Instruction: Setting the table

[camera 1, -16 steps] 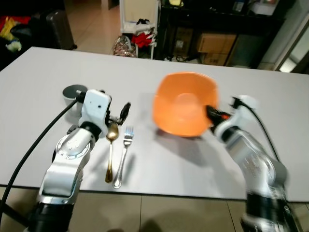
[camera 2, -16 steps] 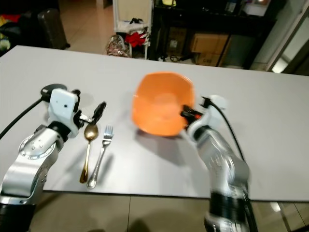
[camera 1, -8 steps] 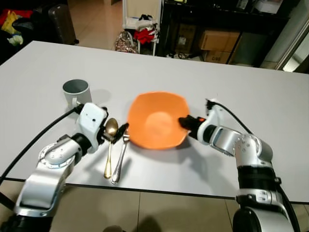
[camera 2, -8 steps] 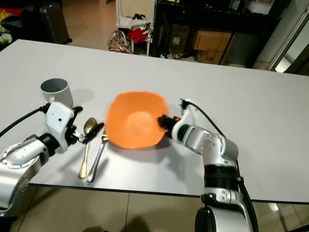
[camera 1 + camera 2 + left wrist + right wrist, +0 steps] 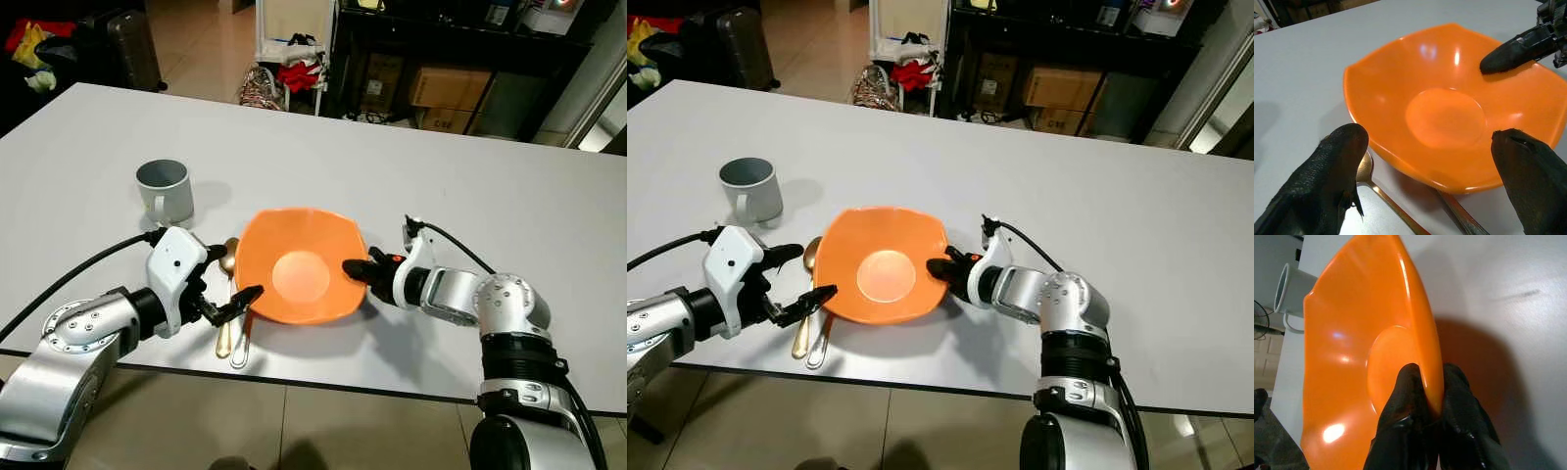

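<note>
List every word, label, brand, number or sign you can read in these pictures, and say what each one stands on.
There is no text that can be read.
Orange bowl, grey mug, gold spoon, fork and white table: plain, no print visible.
Cardboard boxes on the dark shelf behind the table: any markings are too small and blurred to read.
Left gripper and right gripper: no lettering can be made out.
</note>
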`<state>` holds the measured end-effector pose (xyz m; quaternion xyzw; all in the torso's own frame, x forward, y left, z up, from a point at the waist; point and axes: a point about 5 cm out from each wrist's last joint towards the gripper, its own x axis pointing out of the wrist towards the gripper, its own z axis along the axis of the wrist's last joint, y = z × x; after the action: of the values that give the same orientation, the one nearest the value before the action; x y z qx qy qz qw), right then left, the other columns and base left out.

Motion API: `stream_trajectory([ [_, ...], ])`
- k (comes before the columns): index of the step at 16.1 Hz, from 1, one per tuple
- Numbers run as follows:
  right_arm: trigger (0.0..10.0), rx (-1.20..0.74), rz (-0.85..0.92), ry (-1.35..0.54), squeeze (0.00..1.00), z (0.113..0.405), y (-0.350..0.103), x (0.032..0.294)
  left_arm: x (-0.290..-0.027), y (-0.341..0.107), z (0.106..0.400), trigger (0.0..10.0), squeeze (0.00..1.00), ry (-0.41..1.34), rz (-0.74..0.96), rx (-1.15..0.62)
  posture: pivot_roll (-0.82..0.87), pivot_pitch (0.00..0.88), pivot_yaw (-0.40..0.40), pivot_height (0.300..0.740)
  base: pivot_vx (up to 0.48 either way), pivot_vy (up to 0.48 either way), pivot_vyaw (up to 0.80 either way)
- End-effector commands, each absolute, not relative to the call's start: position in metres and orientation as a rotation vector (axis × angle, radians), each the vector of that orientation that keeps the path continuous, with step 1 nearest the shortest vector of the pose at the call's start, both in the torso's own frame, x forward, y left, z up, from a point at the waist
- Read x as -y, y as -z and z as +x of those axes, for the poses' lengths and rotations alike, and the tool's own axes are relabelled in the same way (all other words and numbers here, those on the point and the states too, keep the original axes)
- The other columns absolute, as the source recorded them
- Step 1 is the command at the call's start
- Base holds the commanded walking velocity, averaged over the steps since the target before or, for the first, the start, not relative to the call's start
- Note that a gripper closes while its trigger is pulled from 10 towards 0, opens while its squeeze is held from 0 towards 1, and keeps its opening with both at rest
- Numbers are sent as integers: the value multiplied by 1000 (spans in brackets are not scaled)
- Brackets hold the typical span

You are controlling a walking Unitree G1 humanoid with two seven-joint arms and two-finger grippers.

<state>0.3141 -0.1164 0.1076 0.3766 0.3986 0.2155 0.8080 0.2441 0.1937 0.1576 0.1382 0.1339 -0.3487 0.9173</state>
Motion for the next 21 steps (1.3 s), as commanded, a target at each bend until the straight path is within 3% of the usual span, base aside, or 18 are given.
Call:
stream_trajectory([
  [1, 10000, -840, 810, -435, 1000, 319, -114, 122, -192, -163, 246, 10000, 0, 714, 296, -245, 144, 0, -99, 740, 0, 0, 0],
  [5, 10000, -822, 833, -366, 1000, 322, -115, 135, -192, -167, 253, 10000, 0, 680, 292, -212, 135, 0, -95, 740, 0, 0, 0],
  [10, 10000, -682, 769, -454, 1000, 315, -155, 149, -196, -176, 262, 10000, 0, 639, 282, -158, 119, 0, -80, 740, 0, 0, 0],
  [11, 10000, -686, 721, -448, 165, 311, -156, 152, -195, -177, 262, 10000, 0, 637, 279, -154, 117, 0, -79, 740, 0, 0, 0],
  [12, 10000, -708, 642, -430, 0, 305, -154, 154, -192, -177, 263, 10000, 0, 638, 270, -147, 113, 0, -77, 740, 0, 0, 0],
  [16, 10000, -626, 491, -381, 0, 284, -155, 162, -175, -180, 269, 10000, 0, 616, 227, -75, 99, 0, -62, 740, 0, 0, 0],
  [20, 10000, -200, 240, -265, 0, 262, -195, 172, -169, -181, 266, 10000, 0, 545, 197, -43, 84, 0, -34, 740, 0, 0, 0],
  [21, 10000, -128, 252, -245, 0, 252, -199, 168, -166, -182, 264, 10000, 0, 534, 191, -35, 82, 0, -28, 740, 0, 247, 0],
])
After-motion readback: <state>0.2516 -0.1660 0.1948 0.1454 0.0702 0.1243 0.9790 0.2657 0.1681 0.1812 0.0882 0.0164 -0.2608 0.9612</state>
